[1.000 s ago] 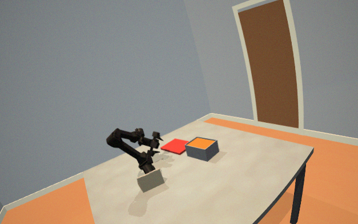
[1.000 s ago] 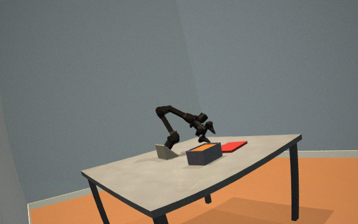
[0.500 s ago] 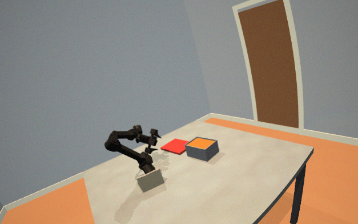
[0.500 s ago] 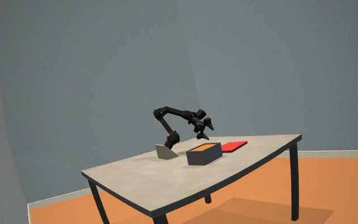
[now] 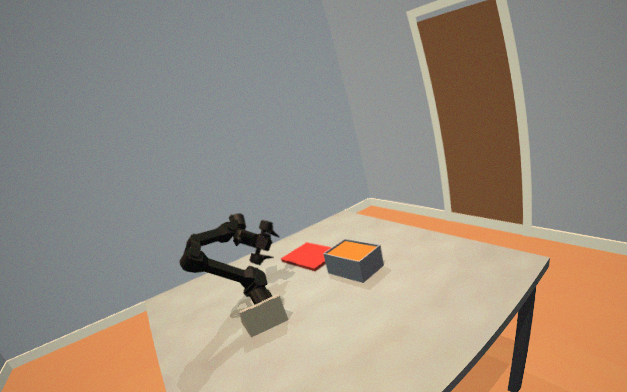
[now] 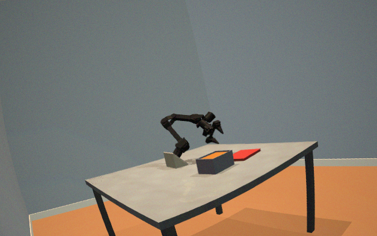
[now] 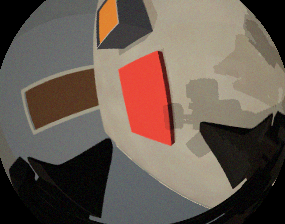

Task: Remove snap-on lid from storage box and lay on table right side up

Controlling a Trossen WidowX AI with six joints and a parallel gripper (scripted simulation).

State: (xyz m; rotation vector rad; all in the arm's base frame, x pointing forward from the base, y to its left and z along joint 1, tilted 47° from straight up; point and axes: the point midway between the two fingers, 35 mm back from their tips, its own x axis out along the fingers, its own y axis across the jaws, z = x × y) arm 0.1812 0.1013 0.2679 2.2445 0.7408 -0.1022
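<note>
The storage box [image 5: 343,268] [image 6: 223,162] [image 7: 135,31] stands upright on the table, dark grey and uncovered, with an orange surface inside its rim. The red lid [image 5: 307,256] [image 6: 246,155] [image 7: 145,100] lies flat on the table beside the box, a smooth plain face up. Whether it touches the box at its near corner is hard to tell in the top and exterior views; the wrist view shows a gap. My gripper [image 5: 274,246] [image 6: 220,138] [image 7: 157,135] is open and empty, raised above the table on the arm's side of the lid, clear of lid and box.
The table [image 5: 415,300] [image 6: 147,192] carries a grey wedge-shaped block [image 5: 265,317] [image 6: 172,161] right by the arm's base. The table's far edge runs behind the lid. A brown door [image 5: 475,115] is in the wall beyond the table.
</note>
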